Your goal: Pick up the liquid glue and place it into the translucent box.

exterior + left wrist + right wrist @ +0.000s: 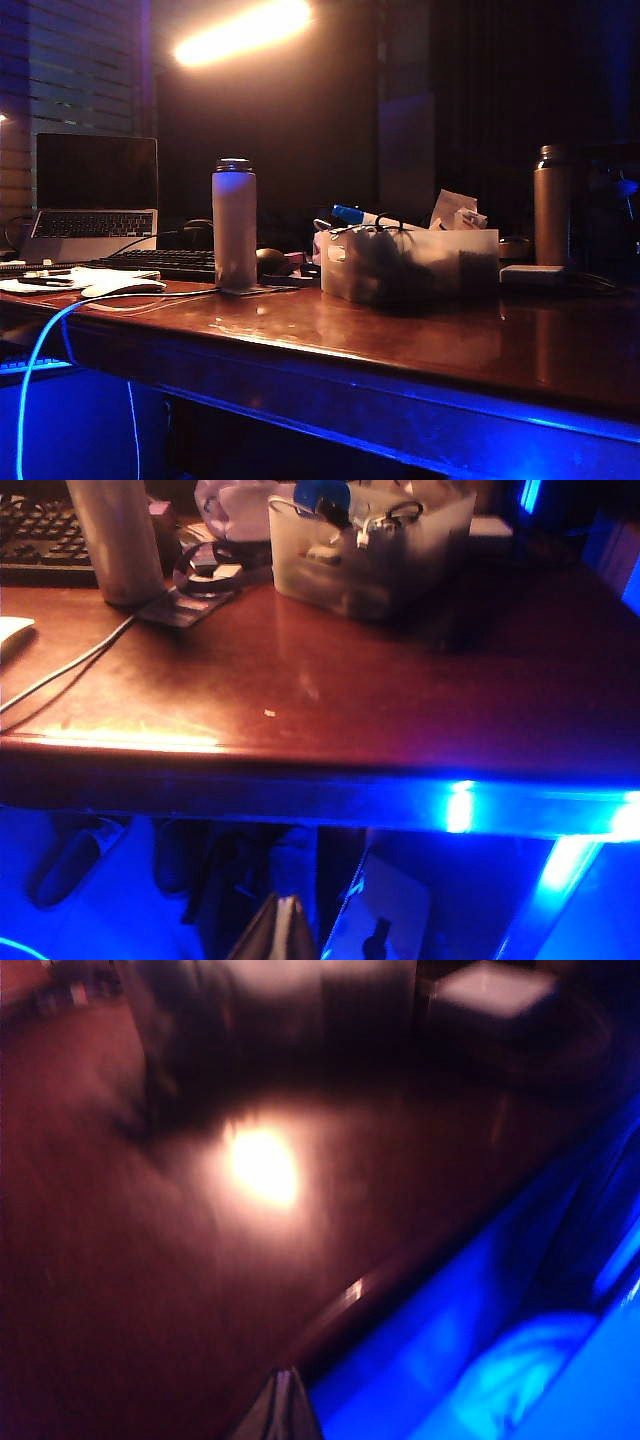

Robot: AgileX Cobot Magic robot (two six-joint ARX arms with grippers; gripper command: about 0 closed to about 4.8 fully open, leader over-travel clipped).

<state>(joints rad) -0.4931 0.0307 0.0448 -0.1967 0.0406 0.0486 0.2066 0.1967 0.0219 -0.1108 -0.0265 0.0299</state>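
My left tool (283,932) shows only as fingertips at the frame's edge in my left wrist view, pressed together on nothing, out past the front edge of the counter (400,710) and lower than its top. My right tool (283,1407) is likewise just a tip at the edge of a badly smeared right wrist view; the fingers look together there, holding nothing. Neither tool appears in the exterior view.

The liquid glue (352,214) lies tilted in the translucent box (430,265), its blue cap poking above the rim; most of the bottle is hidden behind the milky wall and a tangle of dark cables. From my left wrist the blue cap (322,495) is cut off by the frame's top. The box (380,555) sits on the counter just beside the grey flask (234,225). Papers stick up at the box's far end. A second dark flask (551,205) stands well apart to the right, dim. In my right wrist view a pale block (495,990) is blurred.
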